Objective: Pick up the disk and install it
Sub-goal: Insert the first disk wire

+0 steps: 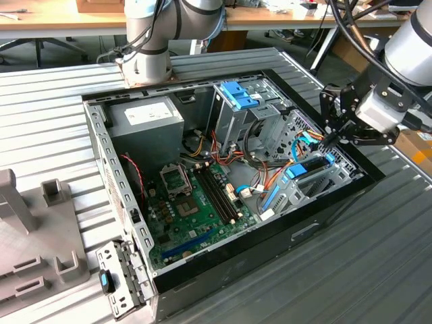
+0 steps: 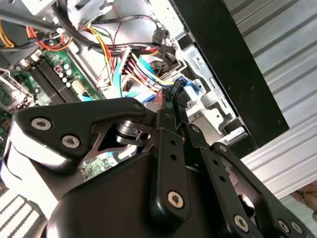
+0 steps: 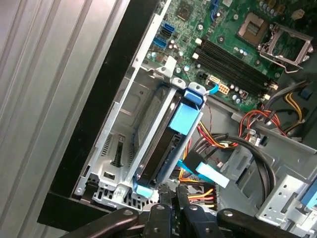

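One disk [image 3: 163, 148] edge-on in PC case [image 1: 270, 246] bay, approx. seated; gripper [image 3: 172, 191] jaws together at its end; latch unconfirmed.

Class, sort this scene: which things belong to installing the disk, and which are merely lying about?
Job in hand: disk, sitting in metal bay; end effector close to it; computer case.
Lying about: power supply box; motherboard; grey fixture; bracket with blue latch.

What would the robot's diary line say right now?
disk: sitting in drive bay | gripper: at disk's blue-tabbed end | computer case: open
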### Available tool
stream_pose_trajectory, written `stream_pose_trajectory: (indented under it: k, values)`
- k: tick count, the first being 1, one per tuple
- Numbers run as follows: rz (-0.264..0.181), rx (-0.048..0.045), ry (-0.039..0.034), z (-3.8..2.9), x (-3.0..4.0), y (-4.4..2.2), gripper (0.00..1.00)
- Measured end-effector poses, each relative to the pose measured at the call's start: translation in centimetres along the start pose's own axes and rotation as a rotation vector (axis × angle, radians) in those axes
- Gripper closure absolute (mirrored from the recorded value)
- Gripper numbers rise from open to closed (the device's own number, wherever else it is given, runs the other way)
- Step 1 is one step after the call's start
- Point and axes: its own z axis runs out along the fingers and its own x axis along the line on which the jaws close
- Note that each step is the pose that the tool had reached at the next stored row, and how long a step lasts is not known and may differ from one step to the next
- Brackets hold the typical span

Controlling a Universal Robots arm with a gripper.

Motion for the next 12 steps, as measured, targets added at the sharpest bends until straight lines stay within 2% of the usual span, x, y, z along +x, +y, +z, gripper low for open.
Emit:
stream_pose_trajectory:
  k: [2,5,7,10,12]
  values:
    - [0.042,0.0042,0.0094,0.02,0.00,0.01,0.84]
    - [0.134,0.0135,0.0299,0.10,0.01,0.02,0.84]
    - [0.169,0.0170,0.0377,0.13,0.02,0.03,0.84]
    - [0.194,0.0196,0.0434,0.11,-0.07,0.21,0.84]
    - [0.196,0.0198,0.0437,0.09,-0.13,0.35,0.84]
